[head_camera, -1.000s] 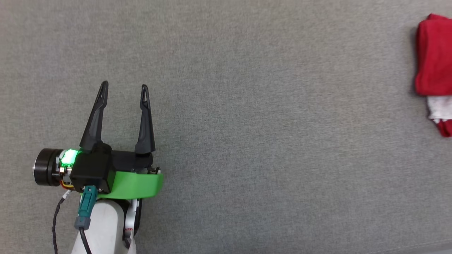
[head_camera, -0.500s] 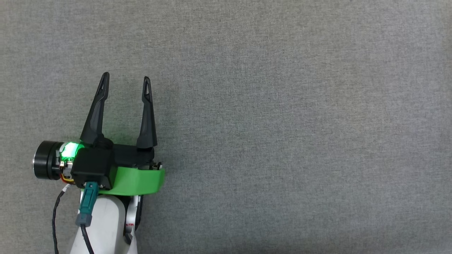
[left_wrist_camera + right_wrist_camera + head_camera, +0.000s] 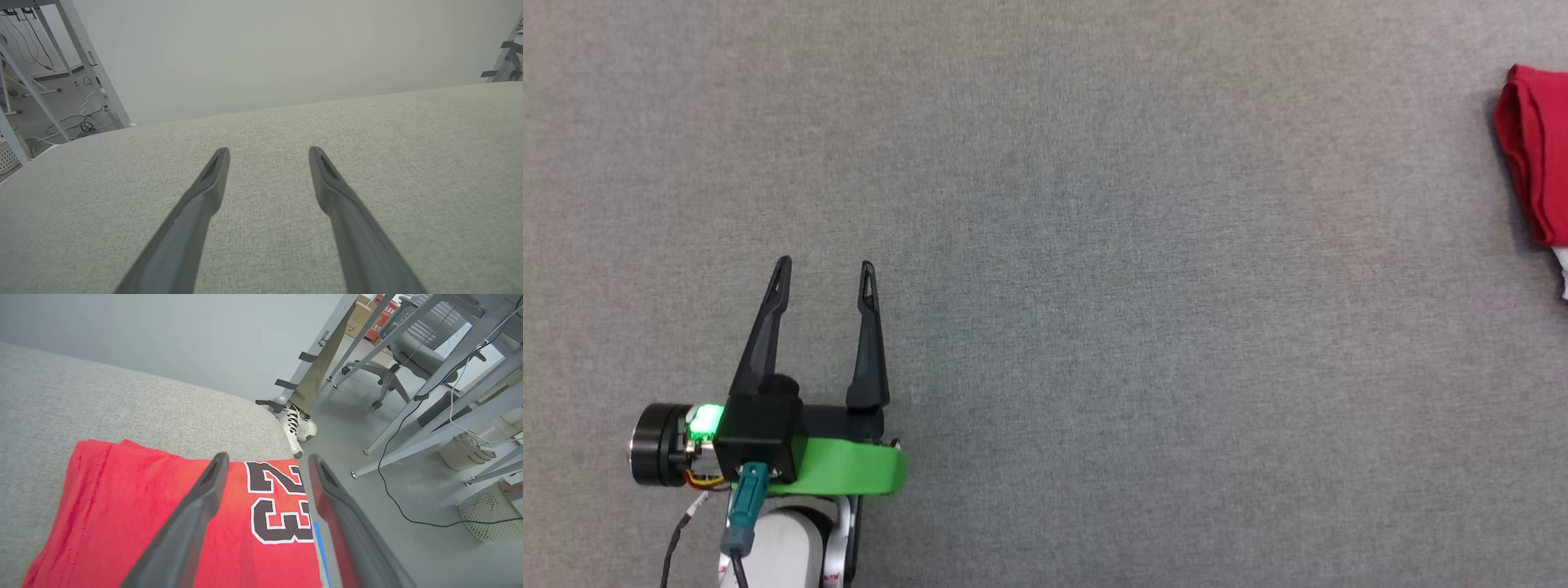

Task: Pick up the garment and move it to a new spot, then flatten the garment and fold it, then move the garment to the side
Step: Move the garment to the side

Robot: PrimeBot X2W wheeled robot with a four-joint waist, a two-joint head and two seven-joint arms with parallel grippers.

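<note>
The garment (image 3: 1537, 159), red with a bit of white below, lies folded at the head view's far right edge on the grey table. The right wrist view looks down on the garment (image 3: 135, 522), folded flat by the table's edge, a black "23" facing up. My right gripper (image 3: 265, 459) hovers above it, open, with nothing between its fingers. My left gripper (image 3: 825, 273) sits at the lower left of the head view, open and empty over bare table. In the left wrist view, the left gripper (image 3: 269, 152) points across the grey surface.
The grey fabric table (image 3: 1143, 327) spreads wide between the left gripper and the garment. Beyond the table's rounded corner stand a person's foot in a white shoe (image 3: 296, 426), metal frame legs (image 3: 392, 428), an office chair (image 3: 416, 355), white baskets (image 3: 490, 514) and floor cables.
The head camera has shifted, so the garment went out of view and came back at the right edge. The left gripper sits lower in the picture, still open.
</note>
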